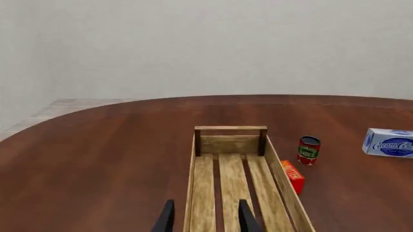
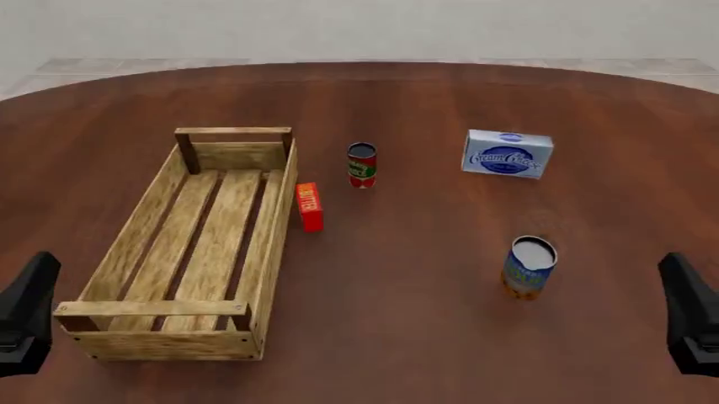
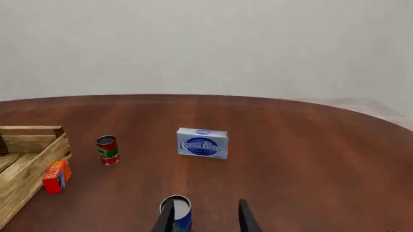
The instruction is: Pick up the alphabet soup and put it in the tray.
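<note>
Counting near to far from my seat: two grippers, left (image 2: 25,316) and right (image 2: 691,316), both spread apart, holding nothing. One soup can (image 2: 528,267) upright, right of one tray (image 2: 266,252). Beyond: one red box (image 2: 309,206), one small can (image 2: 362,164), one cream cheese box (image 2: 508,153).

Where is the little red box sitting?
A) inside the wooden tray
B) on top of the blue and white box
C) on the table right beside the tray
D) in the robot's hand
C. In the front view the red box stands on the table just outside the long side of the tray, on the side facing the small red-and-green can.
</note>
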Robot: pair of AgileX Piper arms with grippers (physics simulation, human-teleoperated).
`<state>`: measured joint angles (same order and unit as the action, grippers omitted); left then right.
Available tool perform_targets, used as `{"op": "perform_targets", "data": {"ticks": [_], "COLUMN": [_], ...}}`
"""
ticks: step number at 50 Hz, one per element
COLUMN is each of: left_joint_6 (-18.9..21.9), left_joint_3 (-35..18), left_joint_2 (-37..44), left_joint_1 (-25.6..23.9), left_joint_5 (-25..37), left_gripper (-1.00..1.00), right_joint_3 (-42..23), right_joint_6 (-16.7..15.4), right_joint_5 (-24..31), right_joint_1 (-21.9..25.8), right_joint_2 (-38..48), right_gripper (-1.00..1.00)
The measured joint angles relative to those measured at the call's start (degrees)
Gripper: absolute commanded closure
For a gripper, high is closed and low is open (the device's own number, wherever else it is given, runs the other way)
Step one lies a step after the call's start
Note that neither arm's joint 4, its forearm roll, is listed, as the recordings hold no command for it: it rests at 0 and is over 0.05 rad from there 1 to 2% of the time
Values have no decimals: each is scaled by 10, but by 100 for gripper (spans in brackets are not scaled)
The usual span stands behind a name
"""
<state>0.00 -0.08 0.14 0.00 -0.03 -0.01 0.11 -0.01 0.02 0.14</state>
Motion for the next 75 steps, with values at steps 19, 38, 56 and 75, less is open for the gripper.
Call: {"op": "perform_targets", "data": {"ticks": [19,38,56,75], "left_joint_6": [0,0,0,0], "left_joint_3": [-1,-2,-2,-2], "left_joint_2": [2,3,3,3], "left_joint_1": [0,0,0,0], "left_joint_5": [-1,-1,-1,-1], "left_gripper": [-100,-100,-100,-100], "right_joint_3": [0,-33,-218,-439], "right_joint_6": [10,18,14,-3], "right_joint_5": [7,30,116,208], "right_joint_1": [4,20,71,79], "right_joint_2": [3,1,86,333], "right_gripper": [-100,-100,-100,-100]}}
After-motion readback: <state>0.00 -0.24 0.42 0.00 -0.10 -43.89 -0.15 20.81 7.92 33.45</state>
